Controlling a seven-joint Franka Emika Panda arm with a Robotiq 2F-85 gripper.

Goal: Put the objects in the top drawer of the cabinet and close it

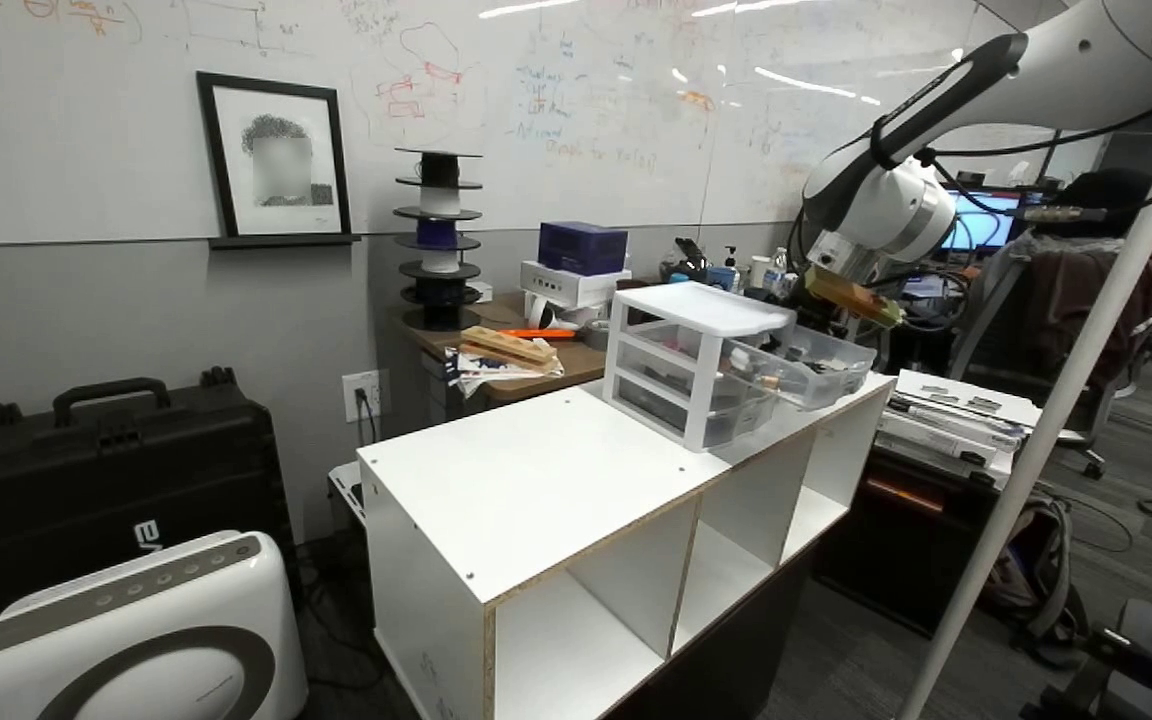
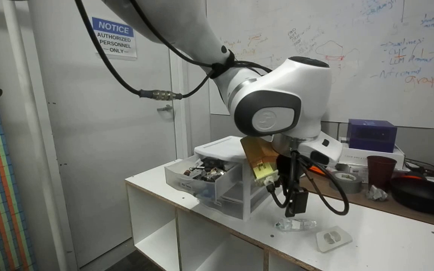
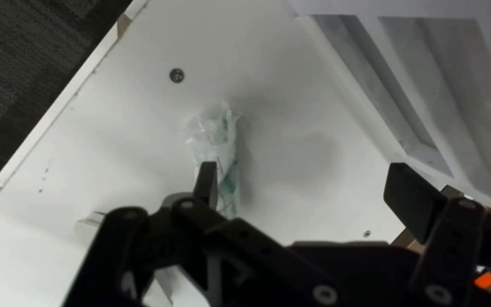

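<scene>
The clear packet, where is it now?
In an exterior view, the clear packet lies right of center atop the white shelf, between the drawer cabinet and a pale plastic piece.

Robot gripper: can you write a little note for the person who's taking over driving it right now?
Gripper: open, holding nothing.
Things: crumpled clear plastic packet and flat pale piece with two round hollows lie on the white cubby shelf, beside the cabinet.
Done: top drawer is pulled out, small parts inside.
Left: probably packet and flat piece into the drawer, then push it shut.
</scene>
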